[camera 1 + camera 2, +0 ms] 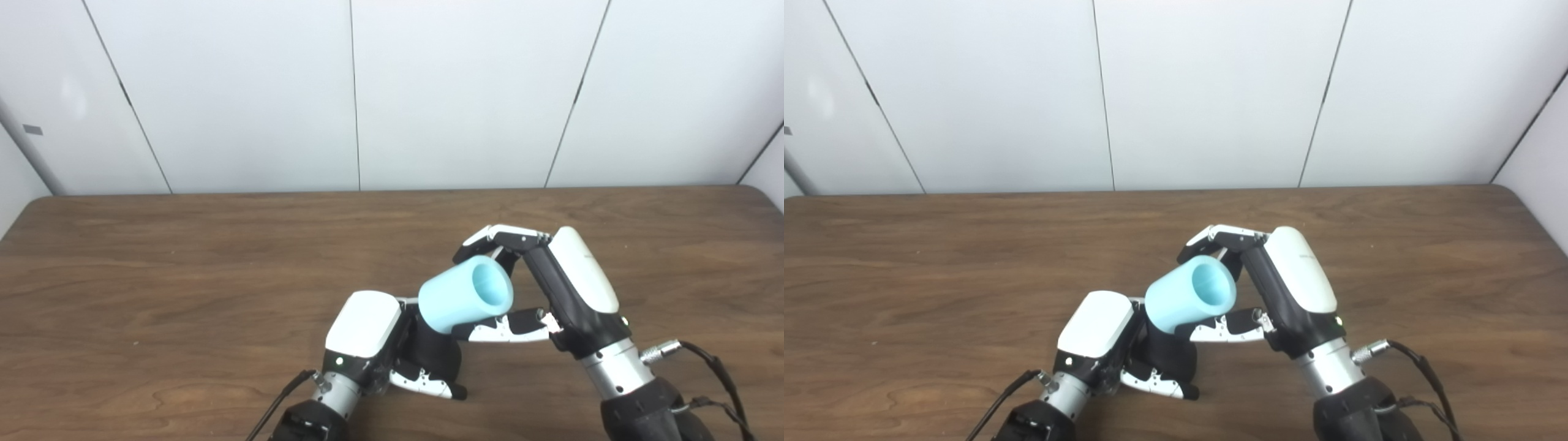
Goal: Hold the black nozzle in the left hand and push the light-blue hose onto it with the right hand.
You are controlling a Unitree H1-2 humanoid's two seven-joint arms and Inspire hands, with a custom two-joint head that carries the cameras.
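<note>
My left hand point(380, 349) is shut on the black nozzle point(436, 354), a dark rounded piece low near the table's front edge. The light-blue hose point(465, 295), a short thick tube with its open end facing up and right, sits tilted on the nozzle's upper end. My right hand point(551, 288) wraps around the hose: fingers point(499, 236) curl behind its far side and the thumb point(502, 327) lies under its near side. The joint between hose and nozzle is hidden by the hose itself.
The brown wooden table point(184, 275) stretches wide to the left and behind the hands. White wall panels rise behind its far edge. Cables point(710, 367) trail from the right wrist at the bottom right.
</note>
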